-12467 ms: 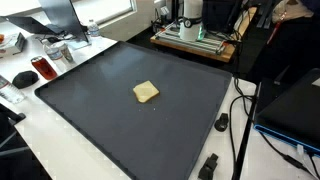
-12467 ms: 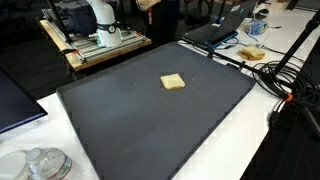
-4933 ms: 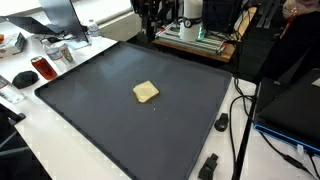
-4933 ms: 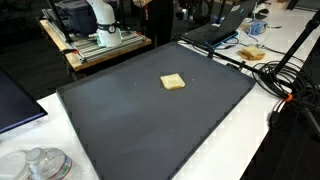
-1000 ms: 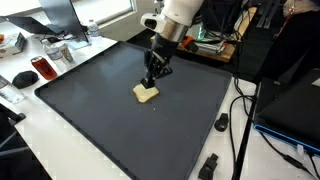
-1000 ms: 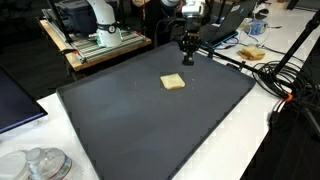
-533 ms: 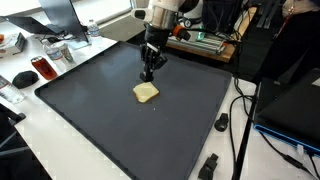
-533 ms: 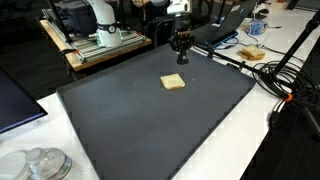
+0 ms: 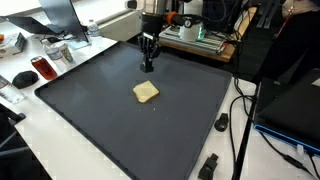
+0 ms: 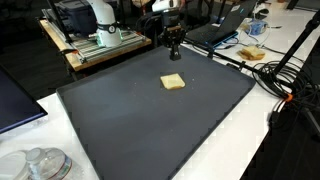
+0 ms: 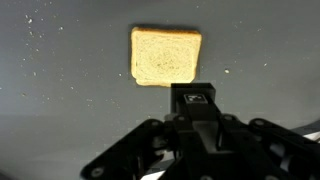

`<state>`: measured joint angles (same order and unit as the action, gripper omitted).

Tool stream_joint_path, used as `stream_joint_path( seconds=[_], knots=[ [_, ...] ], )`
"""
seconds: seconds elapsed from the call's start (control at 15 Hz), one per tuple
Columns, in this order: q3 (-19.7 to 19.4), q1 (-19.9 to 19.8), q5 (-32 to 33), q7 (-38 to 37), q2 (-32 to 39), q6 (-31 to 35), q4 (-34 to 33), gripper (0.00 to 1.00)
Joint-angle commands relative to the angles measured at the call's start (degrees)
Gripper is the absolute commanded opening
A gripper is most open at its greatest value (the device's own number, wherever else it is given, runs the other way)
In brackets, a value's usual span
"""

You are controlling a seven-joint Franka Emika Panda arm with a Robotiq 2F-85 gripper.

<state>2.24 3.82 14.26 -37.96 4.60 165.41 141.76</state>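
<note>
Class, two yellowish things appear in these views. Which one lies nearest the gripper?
The square slice on the dark mat, just ahead of the gripper in the wrist view. The other yellowish thing lies off the mat, farther away.

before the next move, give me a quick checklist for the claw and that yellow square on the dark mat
1. Yellow square lies flat on the dark mat: ok.
2. Claw is clear of the square, not touching it: ok.
3. Claw lined up over the square: not ok; it hangs near the mat's edge, to one side of the square.
4. Whole square shows in the wrist view: ok.
5. Claw open wide enough for the square: not ok.
</note>
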Motion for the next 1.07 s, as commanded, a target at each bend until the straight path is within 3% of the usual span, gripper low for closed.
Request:
stream_joint_path(
  seconds=[0.0, 0.13, 0.2, 0.27, 0.47, 0.6, 0.73, 1.0],
  knots=[
    [-0.06, -0.07, -0.63, 0.38, -0.44, 0.0, 0.31, 0.21],
    [-0.07, -0.09, -0.79, 0.39, -0.77, -0.01, 0.63, 0.21],
    [-0.07, -0.1, -0.81, 0.39, -0.77, -0.01, 0.63, 0.06],
    [0.22, -0.47, -2.76, 2.29, -0.38, -0.51, 0.3, 0.07],
    [1.65, -1.36, -18.63, 16.59, 0.33, -1.75, -0.19, 0.07],
    [5.23, -5.11, -28.01, 25.05, 0.46, -3.82, -1.78, 0.07],
    [3.75, -5.25, -36.24, 33.65, 0.54, -7.2, -3.76, 0.07],
    [0.71, -7.81, -41.25, 42.54, 1.35, -14.95, -8.02, 0.06]
  ],
)
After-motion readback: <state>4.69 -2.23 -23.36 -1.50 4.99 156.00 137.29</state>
